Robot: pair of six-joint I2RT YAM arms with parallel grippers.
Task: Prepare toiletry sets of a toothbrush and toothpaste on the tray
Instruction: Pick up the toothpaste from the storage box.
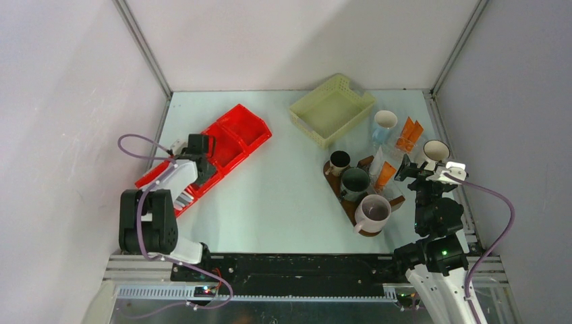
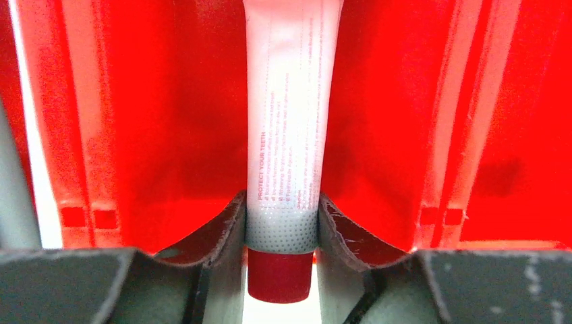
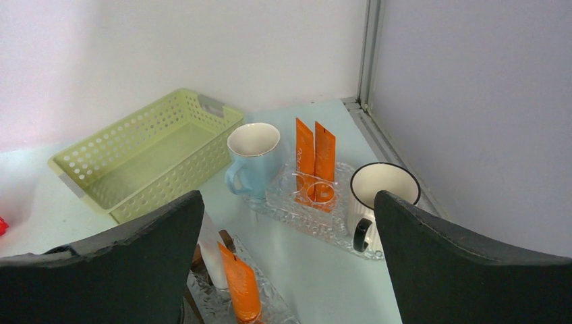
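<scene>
White tube (image 2: 287,101), red cap, grey dotted shoulder, fine print along it, runs up the frame's centre inside the red bin (image 2: 168,121). Left claw (image 2: 281,229) pinches its shoulder. Right claw (image 3: 289,196) wide, empty.

Bright even light; glare washes toothpaste (image 2: 287,101); soft shadows.

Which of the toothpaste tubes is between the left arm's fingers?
The white tube with the red cap, lying in the red bin; the left fingers touch its neck on both sides. The orange tubes stand across the table by the mugs.
</scene>
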